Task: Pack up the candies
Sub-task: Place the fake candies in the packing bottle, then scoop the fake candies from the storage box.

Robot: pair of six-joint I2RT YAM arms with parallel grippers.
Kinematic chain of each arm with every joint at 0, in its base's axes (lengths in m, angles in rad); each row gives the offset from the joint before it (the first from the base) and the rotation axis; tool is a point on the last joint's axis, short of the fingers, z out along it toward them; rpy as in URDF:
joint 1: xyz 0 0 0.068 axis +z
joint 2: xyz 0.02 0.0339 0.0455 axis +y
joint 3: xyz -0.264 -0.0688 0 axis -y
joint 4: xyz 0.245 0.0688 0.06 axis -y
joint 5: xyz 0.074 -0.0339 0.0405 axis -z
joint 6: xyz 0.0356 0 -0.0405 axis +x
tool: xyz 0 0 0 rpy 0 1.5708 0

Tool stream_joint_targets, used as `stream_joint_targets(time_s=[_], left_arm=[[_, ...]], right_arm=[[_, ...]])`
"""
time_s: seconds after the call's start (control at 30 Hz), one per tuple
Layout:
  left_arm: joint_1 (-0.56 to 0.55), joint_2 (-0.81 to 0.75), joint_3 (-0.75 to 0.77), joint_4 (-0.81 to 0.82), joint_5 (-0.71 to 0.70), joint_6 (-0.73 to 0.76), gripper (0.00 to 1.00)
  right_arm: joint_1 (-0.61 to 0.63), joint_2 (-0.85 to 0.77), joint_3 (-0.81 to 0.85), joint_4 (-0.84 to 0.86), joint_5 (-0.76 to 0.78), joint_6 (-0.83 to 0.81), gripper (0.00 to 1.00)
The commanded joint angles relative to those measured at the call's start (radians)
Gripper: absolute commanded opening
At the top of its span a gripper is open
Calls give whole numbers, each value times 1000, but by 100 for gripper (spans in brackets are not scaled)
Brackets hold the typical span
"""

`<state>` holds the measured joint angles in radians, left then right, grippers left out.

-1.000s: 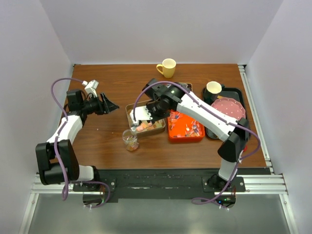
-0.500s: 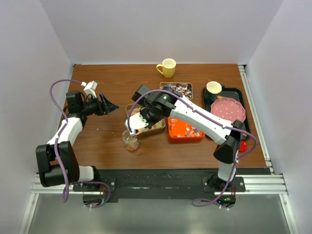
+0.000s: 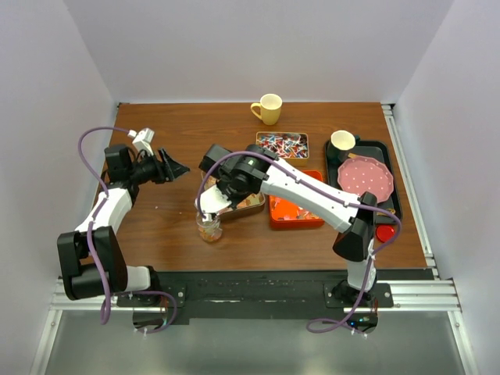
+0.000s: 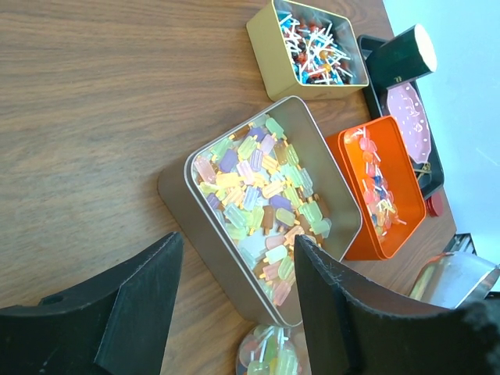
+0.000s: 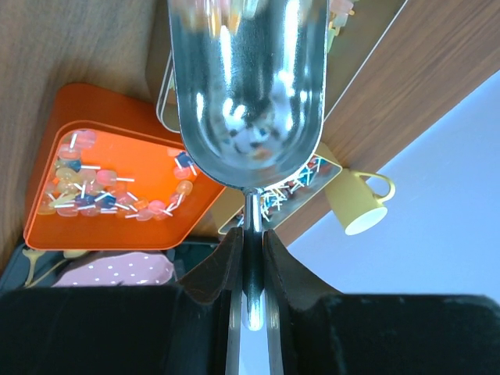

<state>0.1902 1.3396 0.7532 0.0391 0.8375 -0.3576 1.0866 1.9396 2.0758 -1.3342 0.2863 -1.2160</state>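
Pastel candies [image 4: 262,205] fill a grey tin [image 3: 248,205]. Red-blue-white candies [image 4: 319,48] lie in a second tin [image 3: 282,144], and orange-red ones [image 5: 117,195] in an orange tray [image 3: 295,212]. My right gripper [image 3: 221,191] is shut on the thin handle of a metal scoop [image 5: 250,86]. The scoop [image 3: 208,205] hangs just above a small clear jar [image 3: 208,228] that holds some pastel candies [image 4: 273,355]. Far left of the tins, my left gripper [image 3: 173,166] hovers open with nothing between its fingers [image 4: 148,301].
A yellow mug [image 3: 267,108] stands at the back. A black tray [image 3: 391,195] at the right carries a pink dotted plate [image 3: 365,178] and a dark green cup [image 3: 342,141]. A small red lid [image 3: 384,232] lies near the tray's front corner.
The right arm has swung the scoop leftward and toward the near edge, from over the pastel tin to above the jar. The left arm has barely moved.
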Motion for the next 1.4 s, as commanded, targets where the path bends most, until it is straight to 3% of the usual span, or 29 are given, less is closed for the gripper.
stream_joint_targets(time_s=[0.0,0.23,0.33,0.37,0.4,0.53,0.83,1.2,1.3,1.33,1.37], left_arm=[[11,-30,-11,64,40,-27,64],[12,-52,-15,59,80,-20,63],[11,-68,-25,97,150,-35,38],[11,-74,-29,120,176,-47,19],[11,-83,-50,155,204,-96,11],[-6,-94,-121,424,345,-280,0],[-84,-56,-91,290,289,-193,3],[-86,41,-29,228,236,-130,5],[-84,55,-12,232,245,-135,28],[-84,55,-5,226,252,-132,40],[-83,50,14,216,249,-113,45]], right_arm=[[9,-27,44,-36,70,-23,0],[-4,-59,-8,19,68,-7,0],[-51,-36,-5,53,25,65,0],[-66,-24,16,58,14,110,0],[-82,10,32,50,5,133,0],[-163,90,105,47,-48,220,0],[-139,170,268,89,-110,263,0],[-99,46,259,170,-216,329,0],[-111,12,172,185,-187,317,0],[-120,6,123,190,-168,314,0],[-134,4,106,188,-167,312,0]])
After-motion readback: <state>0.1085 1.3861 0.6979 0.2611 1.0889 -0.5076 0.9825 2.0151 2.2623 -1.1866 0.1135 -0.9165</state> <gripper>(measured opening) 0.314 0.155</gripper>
